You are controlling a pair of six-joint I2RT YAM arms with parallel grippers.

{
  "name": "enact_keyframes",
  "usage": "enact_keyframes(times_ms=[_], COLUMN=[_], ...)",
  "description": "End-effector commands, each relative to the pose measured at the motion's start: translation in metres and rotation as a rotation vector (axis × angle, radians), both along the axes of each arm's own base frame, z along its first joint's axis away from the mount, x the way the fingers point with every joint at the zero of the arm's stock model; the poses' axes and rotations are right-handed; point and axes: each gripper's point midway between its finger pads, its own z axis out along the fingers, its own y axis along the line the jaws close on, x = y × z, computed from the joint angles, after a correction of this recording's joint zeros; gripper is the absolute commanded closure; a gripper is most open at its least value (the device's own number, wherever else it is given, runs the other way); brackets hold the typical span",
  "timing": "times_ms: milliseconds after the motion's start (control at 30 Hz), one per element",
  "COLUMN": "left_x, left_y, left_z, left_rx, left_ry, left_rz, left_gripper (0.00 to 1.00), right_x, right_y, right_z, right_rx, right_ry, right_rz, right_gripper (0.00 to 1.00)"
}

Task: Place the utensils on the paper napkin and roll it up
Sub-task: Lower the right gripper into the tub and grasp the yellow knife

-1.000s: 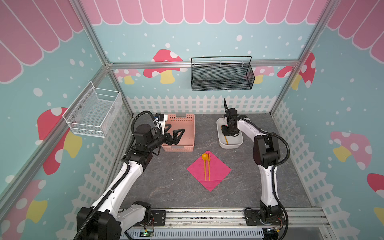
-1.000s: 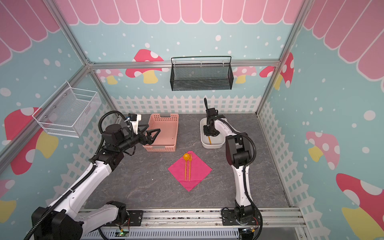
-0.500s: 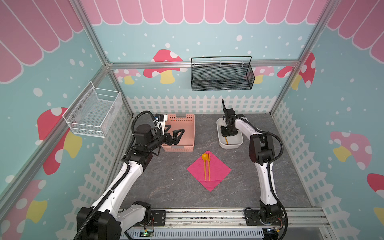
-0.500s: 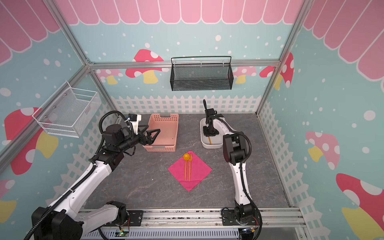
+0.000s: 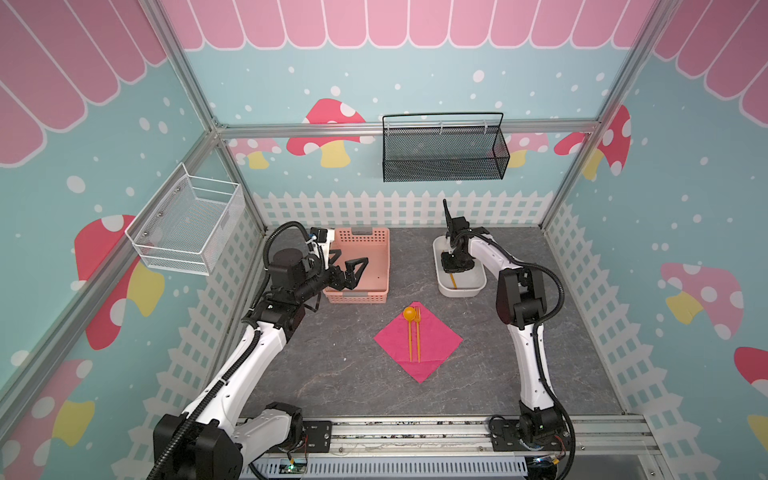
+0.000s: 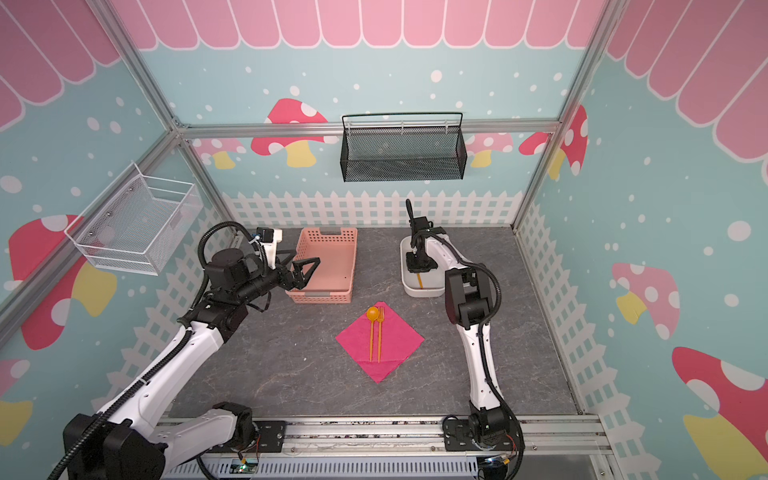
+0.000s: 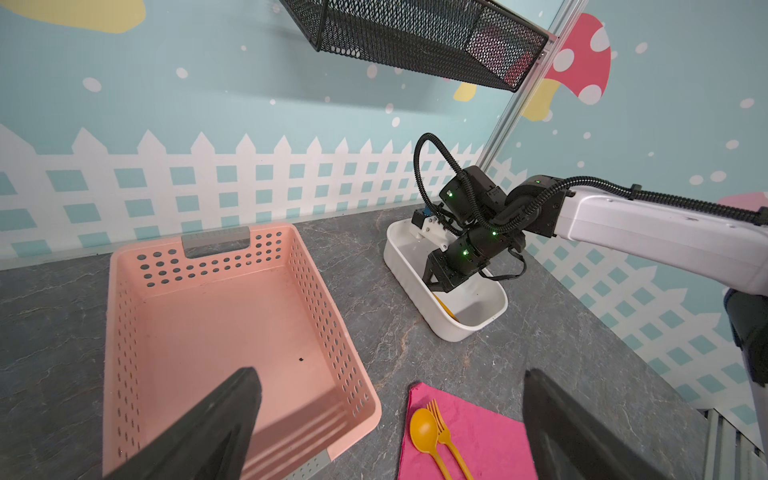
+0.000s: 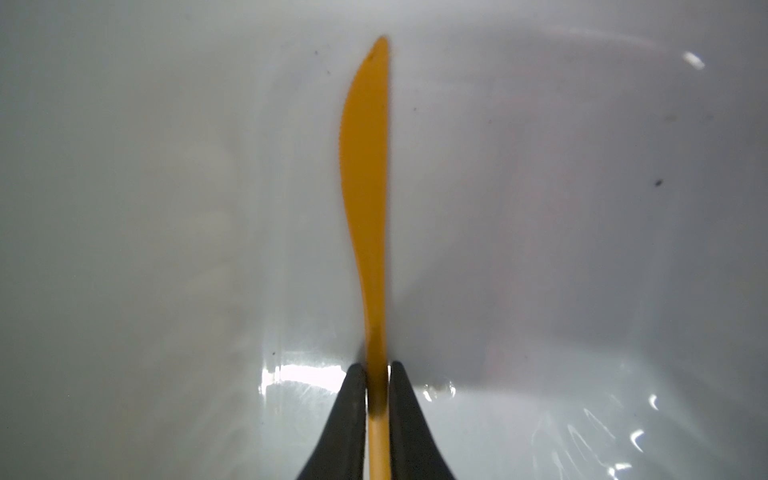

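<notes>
Top views: paper napkin lies flat, set as a diamond. Spoon and fork are already on it, side by side, heads at its far corner, probably laid along the diagonal so the roll traps them. Knife isn't on it yet: it's in the white tub, beyond the napkin on the right arm's side. Right gripper is down in that tub. Left gripper hangs over the pink basket, beyond the napkin on the left arm's side, likely parked clear of the drop zone.

Left wrist: its own fingers are spread wide, nothing between them.

Right wrist: fingers are closing on both sides of the knife handle, blade flat on the tub floor. A grip near the knife's middle should let the blade land beside the fork.
</notes>
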Motion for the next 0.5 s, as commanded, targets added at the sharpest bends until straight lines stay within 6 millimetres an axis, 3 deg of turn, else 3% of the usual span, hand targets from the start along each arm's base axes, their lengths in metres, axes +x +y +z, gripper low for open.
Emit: enact_keyframes(times_ms=[0, 167, 467], left_x=[0.002, 0.001, 0.001], left_y=[0.004, 0.004, 0.005], left_z=[-0.002, -0.002, 0.000], left_rx=[0.017, 0.016, 0.016], left_ry=[0.008, 0.009, 0.004], left_rz=[0.019, 0.019, 0.022], left_gripper=[0.01, 0.01, 0.01], right_x=[-0.029, -0.024, -0.012], right_y=[-0.011, -0.012, -0.008], right_z=[-0.043, -0.028, 0.021], right_rx=[-0.051, -0.049, -0.028], right_ry=[0.158, 0.127, 0.057], right_rz=[-0.004, -0.015, -0.011], right_gripper=[0.88, 0.91, 0.95])
